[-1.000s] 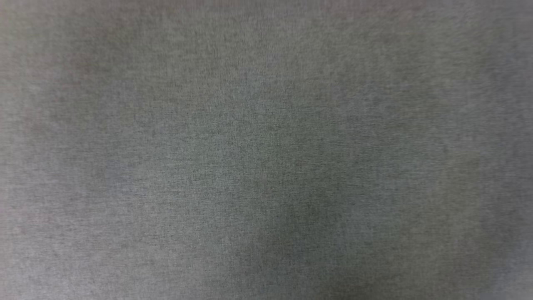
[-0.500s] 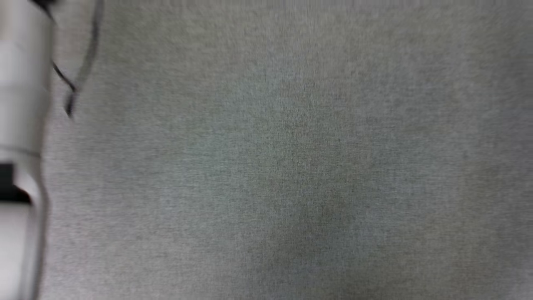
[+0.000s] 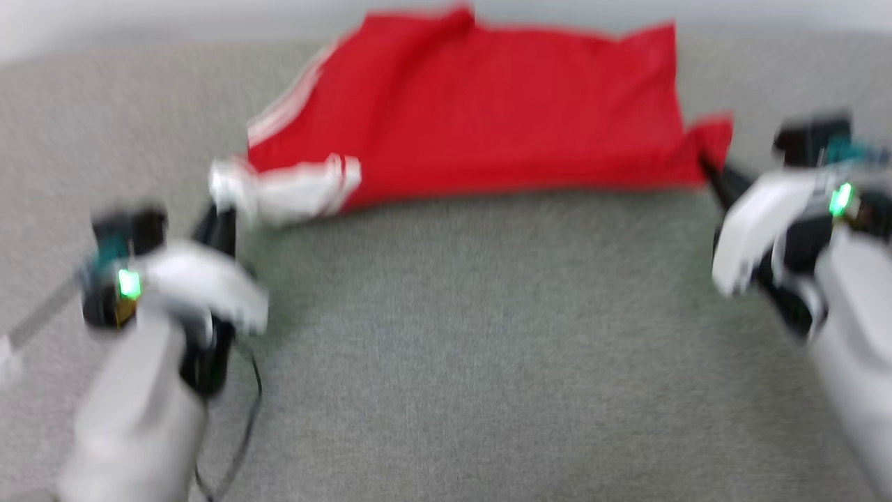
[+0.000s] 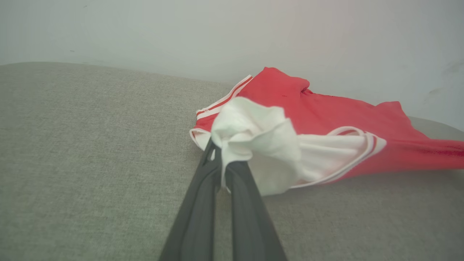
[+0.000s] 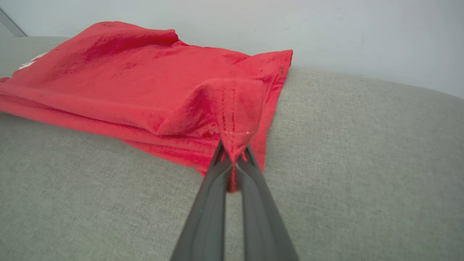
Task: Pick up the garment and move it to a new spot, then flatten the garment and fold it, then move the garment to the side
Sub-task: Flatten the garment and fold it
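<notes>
**Red jersey pinched at both ends along the far edge**

The garment [image 3: 488, 118], bright red with white, red-striped trim, lies rumpled along the far edge of the grey cloth surface [image 3: 460, 335], just before a pale wall [image 4: 217, 32]. The left gripper [image 4: 218, 159] has its jaws closed on the bunched white cloth. The right gripper [image 5: 233, 154] has its jaws closed on a stitched red hem corner. A thin dark cable [image 3: 247, 418] trails beside the left arm.

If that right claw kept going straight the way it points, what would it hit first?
The red jersey itself: the right gripper is shut on its hem corner, and more of the cloth lies straight ahead. Behind it seems to be the pale wall, though depth is unclear.
</notes>
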Available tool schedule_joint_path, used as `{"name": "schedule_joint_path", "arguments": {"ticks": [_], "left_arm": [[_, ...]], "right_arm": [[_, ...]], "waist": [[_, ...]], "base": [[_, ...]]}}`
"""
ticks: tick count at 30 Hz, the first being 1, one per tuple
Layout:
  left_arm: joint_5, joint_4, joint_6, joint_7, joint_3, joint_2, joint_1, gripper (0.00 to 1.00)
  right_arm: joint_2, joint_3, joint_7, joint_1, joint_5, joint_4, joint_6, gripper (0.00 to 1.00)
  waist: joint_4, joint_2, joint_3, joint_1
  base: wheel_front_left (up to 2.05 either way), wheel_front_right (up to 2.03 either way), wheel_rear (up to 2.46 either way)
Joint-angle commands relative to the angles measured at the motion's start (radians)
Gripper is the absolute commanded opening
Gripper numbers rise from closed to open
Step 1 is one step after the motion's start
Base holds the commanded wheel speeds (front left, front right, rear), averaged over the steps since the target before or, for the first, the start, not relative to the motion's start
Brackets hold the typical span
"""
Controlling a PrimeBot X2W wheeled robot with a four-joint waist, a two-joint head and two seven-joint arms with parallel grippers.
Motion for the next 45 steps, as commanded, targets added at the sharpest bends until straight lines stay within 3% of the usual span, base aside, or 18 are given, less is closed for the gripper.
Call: {"name": "schedule_joint_path", "arguments": {"ticks": [1,10,16,20,24,29,38,40,41,42,43,45], "left_arm": [[-0.011,-0.057,0.028,-0.007,0.021,0.018,0.1,0.0],[-0.05,-0.528,0.231,0.081,0.069,0.095,0.594,0.0],[-0.056,-0.855,0.372,0.19,0.084,0.145,0.83,0.0],[-0.041,-1.014,0.423,0.249,0.082,0.182,0.882,0.0],[-0.036,-1.051,0.413,0.298,0.065,0.201,0.819,0.0],[-0.058,-0.943,0.351,0.337,0.03,0.186,0.703,0.0],[-0.075,-0.676,0.234,0.357,-0.024,0.141,0.492,0.0],[-0.081,-0.625,0.21,0.36,-0.037,0.127,0.459,0.0],[-0.087,-0.6,0.199,0.362,-0.042,0.118,0.447,0.16],[-0.088,-0.578,0.19,0.366,-0.049,0.112,0.437,0.55],[-0.093,-0.558,0.181,0.366,-0.053,0.106,0.429,1.0],[-0.096,-0.538,0.172,0.367,-0.057,0.1,0.423,1.0]], "right_arm": [[-0.021,-0.012,0.005,0.086,0.01,-0.032,-0.002,0.0],[-0.043,-0.184,0.102,0.516,-0.028,-0.322,-0.002,0.0],[0.013,-0.339,0.27,0.771,-0.093,-0.588,-0.003,0.0],[0.067,-0.432,0.387,0.865,-0.144,-0.762,-0.002,0.0],[0.11,-0.464,0.479,0.857,-0.183,-0.832,-0.002,0.0],[0.113,-0.43,0.546,0.766,-0.209,-0.767,-0.002,0.0],[0.082,-0.31,0.466,0.538,-0.168,-0.541,-0.002,0.0],[0.069,-0.283,0.428,0.501,-0.17,-0.483,-0.002,0.41],[0.072,-0.271,0.415,0.488,-0.156,-0.452,-0.002,0.85],[0.066,-0.258,0.402,0.477,-0.156,-0.424,-0.002,1.0],[0.059,-0.248,0.387,0.467,-0.153,-0.398,-0.002,1.0],[0.058,-0.237,0.367,0.461,-0.142,-0.376,-0.002,1.0]], "waist": [[-0.02,0.0,-0.122,0.0001],[-0.015,0.0,-0.248,0.0001],[-0.014,0.0,-0.284,0.0001],[-0.014,0.0,-0.273,0.0001],[-0.014,0.0,-0.236,0.0001],[-0.019,0.0,-0.165,0.0001],[-0.028,0.0,-0.031,0.0001],[-0.031,0.0,-0.018,0.0001],[-0.031,0.0,-0.016,0.0001],[-0.031,0.0,-0.016,0.0001],[-0.03,0.0,-0.017,0.0001],[-0.028,0.0,-0.019,0.0001]], "base": [[0.0,0.0,0.0],[0.0,0.0,0.0],[0.0,0.0,0.0],[0.0,0.0,0.0],[0.0,0.0,0.0],[0.0,0.0,0.0],[0.0,0.0,0.0],[0.0,0.0,0.0],[0.0,0.0,0.0],[0.0,0.0,0.0],[0.0,0.0,0.0],[0.0,0.0,0.0]]}}
